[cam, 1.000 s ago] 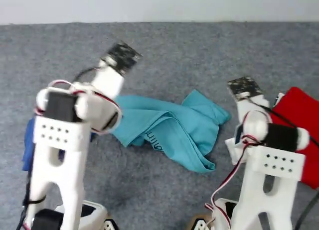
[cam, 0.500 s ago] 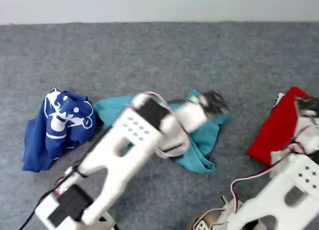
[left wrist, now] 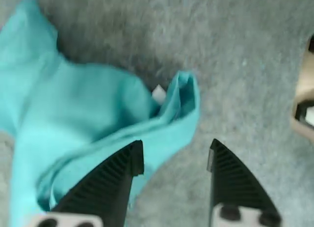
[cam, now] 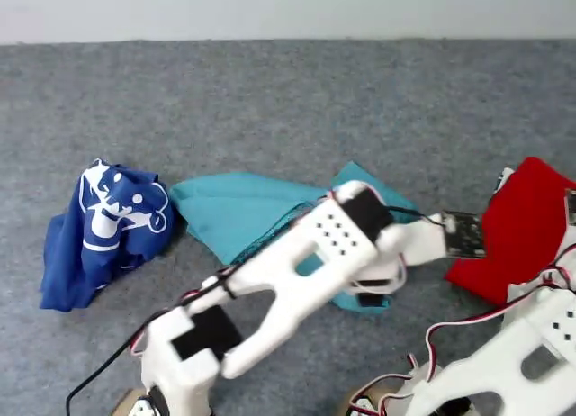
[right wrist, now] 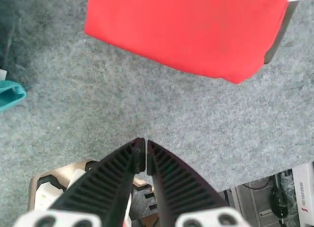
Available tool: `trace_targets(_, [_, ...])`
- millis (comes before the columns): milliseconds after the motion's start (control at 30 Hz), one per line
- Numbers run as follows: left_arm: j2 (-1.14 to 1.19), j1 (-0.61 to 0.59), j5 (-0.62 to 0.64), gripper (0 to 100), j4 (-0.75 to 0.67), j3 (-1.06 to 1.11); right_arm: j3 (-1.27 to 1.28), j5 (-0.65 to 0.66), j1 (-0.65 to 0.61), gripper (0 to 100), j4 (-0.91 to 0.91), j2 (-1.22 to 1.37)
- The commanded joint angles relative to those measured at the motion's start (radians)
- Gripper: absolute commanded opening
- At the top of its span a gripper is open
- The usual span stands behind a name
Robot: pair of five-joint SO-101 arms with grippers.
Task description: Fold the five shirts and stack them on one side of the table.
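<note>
A crumpled teal shirt (cam: pixel 256 213) lies mid-table, a bunched dark blue printed shirt (cam: pixel 101 227) to its left and a red shirt (cam: pixel 526 227) at the right edge. The left arm (cam: pixel 315 254) stretches across the teal shirt to its right-hand corner. My left gripper (left wrist: pixel 176 148) hangs open just above that teal corner (left wrist: pixel 182 97), with the shirt's edge under one finger (left wrist: pixel 115 175). My right gripper (right wrist: pixel 143 141) is shut on nothing, over bare carpet near the red shirt (right wrist: pixel 186 25).
The table is covered in grey carpet (cam: pixel 297 101), and its back half is bare up to the wall. The right arm (cam: pixel 526 344) stands at the front right, its base (right wrist: pixel 73 185) below its gripper. A scrap of teal cloth (right wrist: pixel 10 95) shows beside it.
The left arm has swung from the left side across the teal shirt to its right corner, uncovering the blue shirt. The right arm has drawn back toward the right edge.
</note>
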Motion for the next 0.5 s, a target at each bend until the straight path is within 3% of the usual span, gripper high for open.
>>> trace_targets(0, [0.072, 0.057, -0.015, 22, 0.011, -0.108, -0.037, 0.003, 0.012, 0.9, 0.042, -0.022])
trace_targets(467, [0.434, 0.069, -0.094, 21, 0.011, -0.363, -0.037, 0.009, 0.142, 0.9, 0.042, -0.022])
